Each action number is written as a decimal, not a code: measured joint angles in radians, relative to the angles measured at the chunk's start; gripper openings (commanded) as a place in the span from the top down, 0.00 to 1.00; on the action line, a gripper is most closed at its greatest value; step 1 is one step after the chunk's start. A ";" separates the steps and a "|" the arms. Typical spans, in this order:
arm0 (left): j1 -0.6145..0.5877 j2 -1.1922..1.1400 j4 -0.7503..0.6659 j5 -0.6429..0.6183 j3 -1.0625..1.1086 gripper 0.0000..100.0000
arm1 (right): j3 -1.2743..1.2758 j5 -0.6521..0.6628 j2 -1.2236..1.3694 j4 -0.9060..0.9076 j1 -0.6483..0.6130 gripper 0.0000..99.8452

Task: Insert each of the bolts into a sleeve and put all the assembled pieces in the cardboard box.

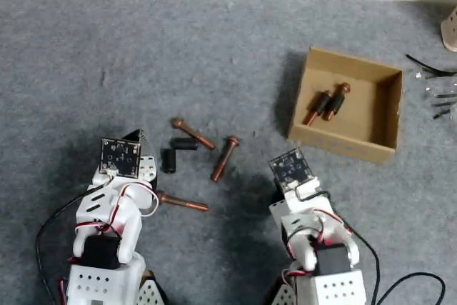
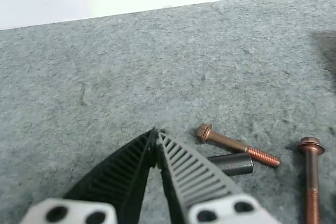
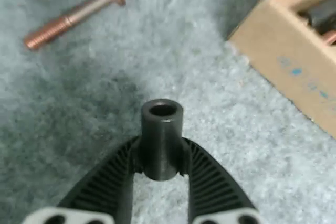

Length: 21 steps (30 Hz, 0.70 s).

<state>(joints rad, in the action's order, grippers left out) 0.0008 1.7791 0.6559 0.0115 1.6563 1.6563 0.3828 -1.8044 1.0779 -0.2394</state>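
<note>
Grey carpet (image 1: 143,55); right pincer (image 3: 161,155) grips black sleeve (image 3: 161,129) near cardboard box (image 3: 294,56)

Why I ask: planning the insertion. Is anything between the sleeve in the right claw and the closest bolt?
Nothing visible: only bare carpet lies between the sleeve held in the right claw and that bolt.

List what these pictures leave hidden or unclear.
High view: the right hand and its sleeve are hidden under the arm's camera board.
Right wrist view: the cardboard box is cut by the frame edge, contents blurred.
High view: dark items by the right edge, too small to identify.
</note>
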 measured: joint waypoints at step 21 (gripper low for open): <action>0.000 0.000 0.000 0.000 0.000 0.99 | -0.028 -0.196 -0.025 0.011 0.158 1.00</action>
<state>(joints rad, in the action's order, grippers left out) 0.0008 1.7791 0.6559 0.0115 1.6563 1.6287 0.1864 -1.8290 1.0886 -0.0813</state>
